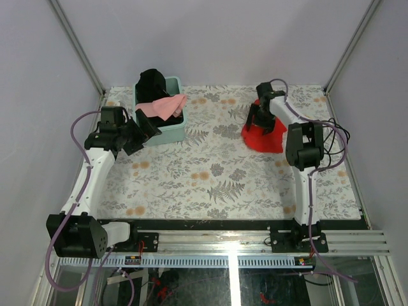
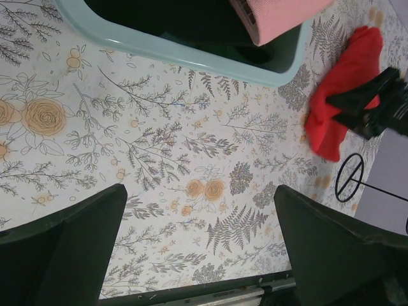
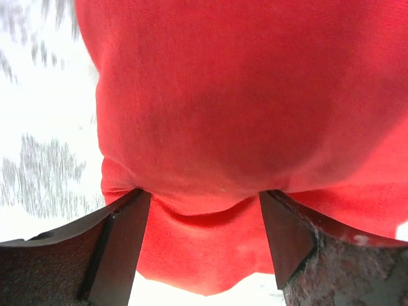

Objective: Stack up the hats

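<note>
A light pink hat (image 1: pixel 167 105) lies on top of a black hat (image 1: pixel 153 83) inside the mint-green tub (image 1: pixel 162 132) at the back left. In the left wrist view the pink hat (image 2: pixel 280 16) hangs over the tub's rim (image 2: pixel 159 48). My left gripper (image 1: pixel 141 134) hovers just in front of the tub, open and empty (image 2: pixel 199 191). My right gripper (image 1: pixel 262 121) is down on the red cloth (image 1: pixel 264 137) at the back right. Its jaws stand wide apart (image 3: pixel 201 194) with a fold of the red cloth (image 3: pixel 223 95) bulging between them.
A floral-patterned sheet (image 1: pixel 217 172) covers the table. The right arm's black gripper (image 2: pixel 376 105) shows over the red cloth (image 2: pixel 344 95) in the left wrist view. A metal rail (image 1: pixel 255 239) runs along the near edge. Grey walls close the back and sides.
</note>
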### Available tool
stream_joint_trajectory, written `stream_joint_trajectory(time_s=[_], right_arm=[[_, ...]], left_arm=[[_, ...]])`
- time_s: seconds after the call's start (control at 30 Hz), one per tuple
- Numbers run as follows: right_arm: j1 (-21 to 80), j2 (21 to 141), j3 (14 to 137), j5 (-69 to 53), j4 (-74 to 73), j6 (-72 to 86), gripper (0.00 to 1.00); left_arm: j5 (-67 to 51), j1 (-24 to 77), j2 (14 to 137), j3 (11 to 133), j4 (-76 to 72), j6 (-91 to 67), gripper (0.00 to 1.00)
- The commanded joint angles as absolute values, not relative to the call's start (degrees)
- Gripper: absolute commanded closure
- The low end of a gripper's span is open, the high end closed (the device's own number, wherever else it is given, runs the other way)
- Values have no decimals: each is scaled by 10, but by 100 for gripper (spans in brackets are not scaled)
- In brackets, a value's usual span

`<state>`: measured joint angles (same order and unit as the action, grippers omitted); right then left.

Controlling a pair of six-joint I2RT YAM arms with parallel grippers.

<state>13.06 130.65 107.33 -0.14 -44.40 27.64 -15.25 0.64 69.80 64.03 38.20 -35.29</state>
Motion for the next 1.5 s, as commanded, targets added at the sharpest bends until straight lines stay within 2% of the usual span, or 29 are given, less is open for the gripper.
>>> stream_joint_trajectory(time_s=[0.0, 0.2, 0.27, 0.43, 0.47, 0.5, 0.63, 0.73, 0.8, 0.9, 0.97, 1.17, 1.47], right_arm=[[71, 1379, 1257, 106, -465, 241, 23], [43, 1413, 1396, 168, -395, 183, 18], [39, 1400, 1402, 163, -371, 182, 14], [39, 1282, 1295, 94, -290, 190, 11], [40, 1252, 1264, 89, -270, 193, 3], [39, 1225, 1239, 86, -258, 195, 0], [38, 1131, 1165, 68, -227, 185, 0], [19, 1075, 1108, -54, -207, 204, 1], [15, 1086, 1136, -108, -283, 212, 0], [16, 1175, 1272, -146, -471, 199, 0], [18, 1216, 1286, -153, -535, 193, 1], [40, 1223, 1177, -148, -494, 208, 1], [69, 1331, 1239, -163, -460, 223, 0]], left_arm=[[-161, 2, 698, 645, 378, -346, 0], [-160, 1, 697, 644, 380, -337, 0], [-166, 1, 695, 645, 372, -334, 0], [-181, 2, 678, 642, 332, -334, 0], [-186, 2, 678, 641, 326, -334, 0], [-199, 2, 678, 638, 318, -335, 0], [-272, 2, 672, 618, 263, -362, 0], [-290, 2, 669, 610, 241, -384, 0], [-293, 2, 667, 609, 238, -387, 0], [-292, 2, 658, 604, 241, -387, 0], [-290, 2, 650, 598, 246, -388, 0], [-276, 2, 631, 593, 273, -392, 0], [-242, 2, 607, 616, 322, -380, 0]])
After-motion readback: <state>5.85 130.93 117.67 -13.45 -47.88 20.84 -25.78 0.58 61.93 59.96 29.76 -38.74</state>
